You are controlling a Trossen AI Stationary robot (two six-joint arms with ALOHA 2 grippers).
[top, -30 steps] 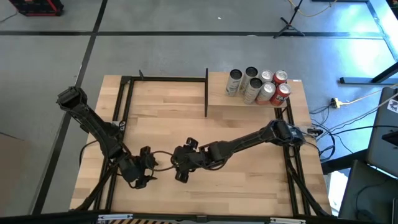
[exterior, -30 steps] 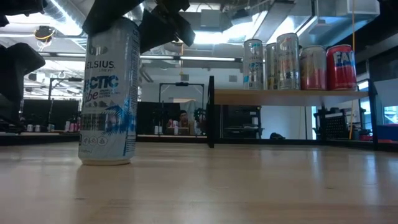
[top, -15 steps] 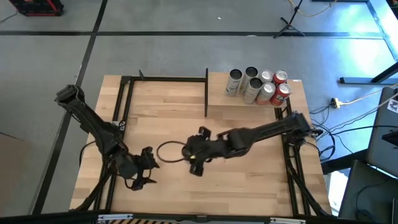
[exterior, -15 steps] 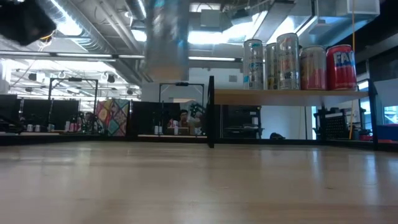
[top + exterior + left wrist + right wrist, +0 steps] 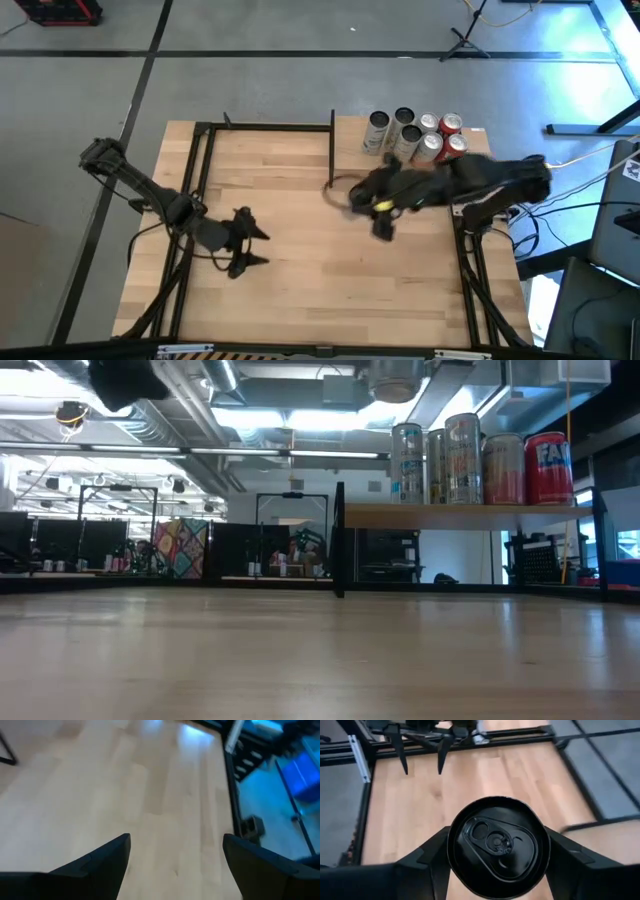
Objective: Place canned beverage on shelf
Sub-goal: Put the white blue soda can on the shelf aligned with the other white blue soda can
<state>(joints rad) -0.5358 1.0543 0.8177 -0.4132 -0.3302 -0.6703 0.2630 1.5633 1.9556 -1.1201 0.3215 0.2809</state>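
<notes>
My overhead camera looks straight down on the whole surface [image 5: 300,220]; my low one sits at its level, facing the shelf [image 5: 465,514]. Wrist cameras ride close, sharing that planking.

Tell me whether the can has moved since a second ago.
Yes. The can, held in the right gripper, has left the tabletop and travelled up toward the shelf with its cans.
</notes>
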